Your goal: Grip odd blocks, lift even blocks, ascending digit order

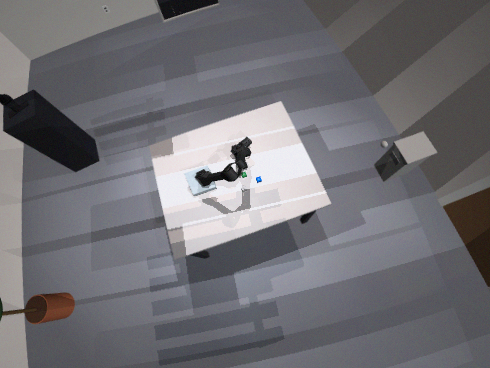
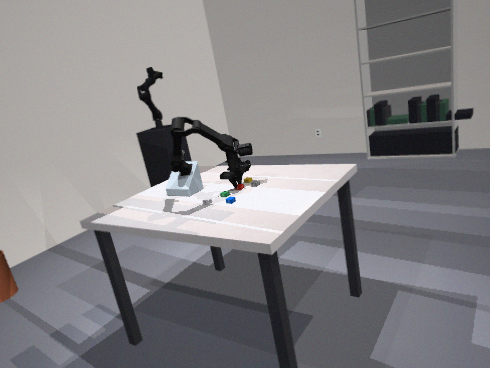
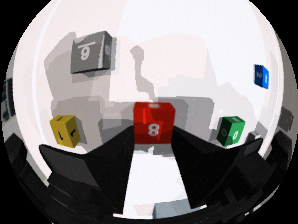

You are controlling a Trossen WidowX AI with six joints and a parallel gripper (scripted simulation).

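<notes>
My gripper (image 3: 152,129) (image 2: 236,181) is shut on a red block (image 3: 154,121) (image 2: 240,187) showing an 8, held between the two dark fingers at or just above the table top; I cannot tell if it touches. A grey block (image 3: 89,52) (image 2: 255,183) showing a 6 lies further ahead to the left. A yellow block (image 3: 67,129) (image 2: 248,179) lies left of the fingers and a green block (image 3: 232,129) (image 2: 225,193) (image 1: 244,175) lies right of them. A blue block (image 3: 261,75) (image 2: 230,200) (image 1: 259,179) lies far right. In the overhead view the arm hides the red block.
The blocks sit mid-table on the white table (image 2: 300,200) (image 1: 280,125). The arm's pale blue base (image 2: 182,186) (image 1: 192,184) stands to one side. A small grey piece (image 2: 207,201) lies near the base. A black cabinet (image 1: 47,130) and a shelf (image 2: 410,120) stand off the table.
</notes>
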